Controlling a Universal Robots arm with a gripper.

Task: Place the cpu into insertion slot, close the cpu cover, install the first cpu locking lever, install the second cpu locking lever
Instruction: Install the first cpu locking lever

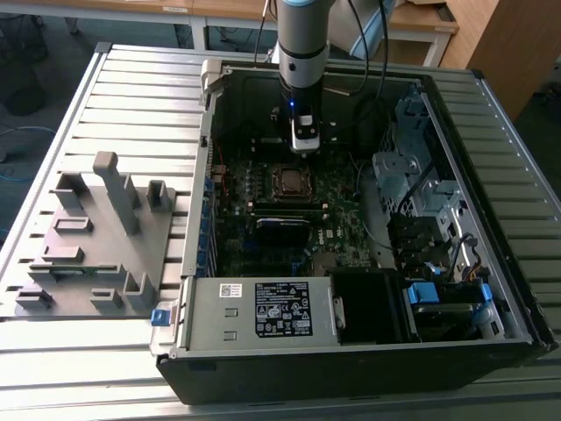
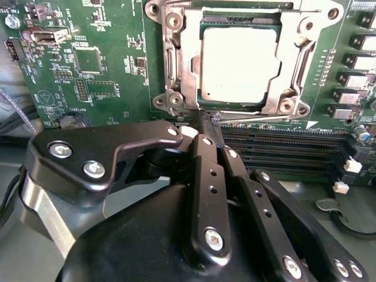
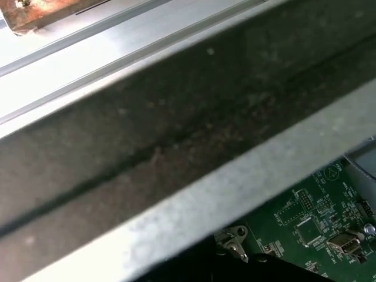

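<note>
Hanging inside the open computer case in the exterior view, the gripper stood just short of the insertion slot, which lay at 6 o'clock from it on the green motherboard. Over to the second wrist view: the cpu sat flat in the slot with the cpu cover down around it. The gripper was pinched shut at the socket's near edge, right by 1 thin locking lever whose long axis ran along that edge, crosswise to the fingers. Anything clamped? Couldn't tell. The first wrist view caught the case's metal rail.
</note>
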